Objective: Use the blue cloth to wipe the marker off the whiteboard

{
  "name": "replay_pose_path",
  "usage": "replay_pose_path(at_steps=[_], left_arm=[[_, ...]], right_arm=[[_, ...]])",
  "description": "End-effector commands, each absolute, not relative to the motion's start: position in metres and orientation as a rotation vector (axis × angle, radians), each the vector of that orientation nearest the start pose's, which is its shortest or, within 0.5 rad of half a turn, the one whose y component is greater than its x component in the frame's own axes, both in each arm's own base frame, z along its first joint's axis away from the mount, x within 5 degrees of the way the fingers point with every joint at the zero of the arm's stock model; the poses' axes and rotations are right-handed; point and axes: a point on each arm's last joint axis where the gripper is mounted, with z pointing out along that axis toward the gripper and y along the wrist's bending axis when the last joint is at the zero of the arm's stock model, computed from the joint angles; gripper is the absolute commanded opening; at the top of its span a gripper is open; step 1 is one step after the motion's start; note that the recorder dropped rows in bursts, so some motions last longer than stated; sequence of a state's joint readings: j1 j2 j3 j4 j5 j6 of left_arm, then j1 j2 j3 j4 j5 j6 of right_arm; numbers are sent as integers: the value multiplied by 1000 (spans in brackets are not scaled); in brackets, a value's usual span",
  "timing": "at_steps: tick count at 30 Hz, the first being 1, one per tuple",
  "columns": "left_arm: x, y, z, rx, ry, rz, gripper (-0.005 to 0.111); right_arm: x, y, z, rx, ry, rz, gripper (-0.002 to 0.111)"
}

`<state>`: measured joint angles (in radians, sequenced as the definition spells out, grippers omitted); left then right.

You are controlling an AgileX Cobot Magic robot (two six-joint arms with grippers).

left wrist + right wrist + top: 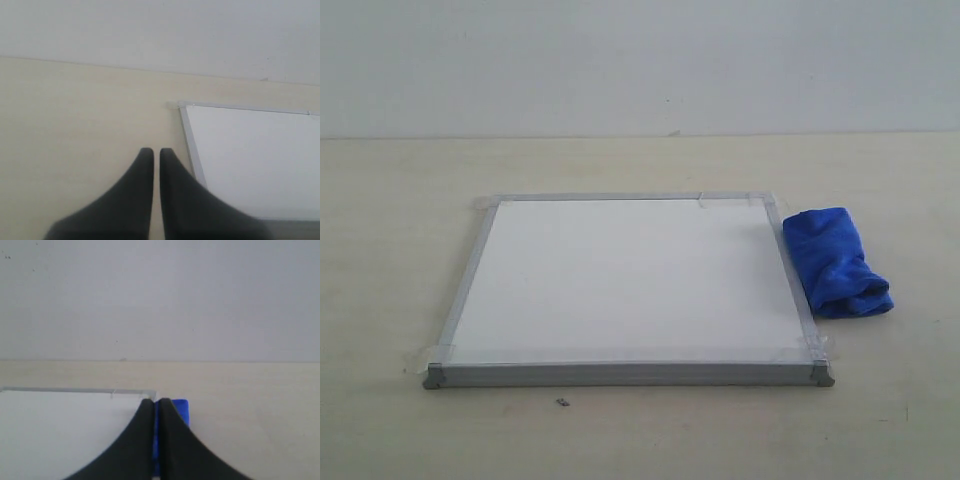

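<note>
The whiteboard lies flat on the table with its silver frame and taped corners. Its white face shows no red marker line in any view. The blue cloth lies bunched on the table just off the board's right edge. Neither gripper appears in the exterior view. In the left wrist view my left gripper is shut and holds nothing, above bare table beside the whiteboard. My right gripper is shut and empty too. The blue cloth shows beyond its tips, next to a corner of the whiteboard.
The pale wooden table runs back to a plain grey-white wall. A small dark speck lies on the table just in front of the board's near edge.
</note>
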<state>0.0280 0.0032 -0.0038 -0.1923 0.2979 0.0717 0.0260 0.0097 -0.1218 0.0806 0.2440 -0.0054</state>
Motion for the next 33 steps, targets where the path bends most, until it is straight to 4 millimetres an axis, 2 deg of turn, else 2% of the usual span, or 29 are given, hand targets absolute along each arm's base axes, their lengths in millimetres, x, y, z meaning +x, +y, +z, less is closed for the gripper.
replay_pose_path(at_steps=[1,3,10,15,20,33], left_arm=[[55,-4,187,-87,1772,-112,4],[55,-4,187,-87,1772,-112,4],[55,-4,187,-87,1772,-112,4],[55,-4,187,-87,1772,-112,4],[55,-4,187,-87,1772,-112,4],[55,-4,187,-87,1772,-112,4]], right_arm=[[54,3,203,28,1679,82,0],[56,3,194,39,1691,91,0],[55,4,191,68,1731,137,0],[54,8,189,-90,1753,127,0],[53,7,183,-141,1818,55,0],[53,7,183,-94,1818,83,0]])
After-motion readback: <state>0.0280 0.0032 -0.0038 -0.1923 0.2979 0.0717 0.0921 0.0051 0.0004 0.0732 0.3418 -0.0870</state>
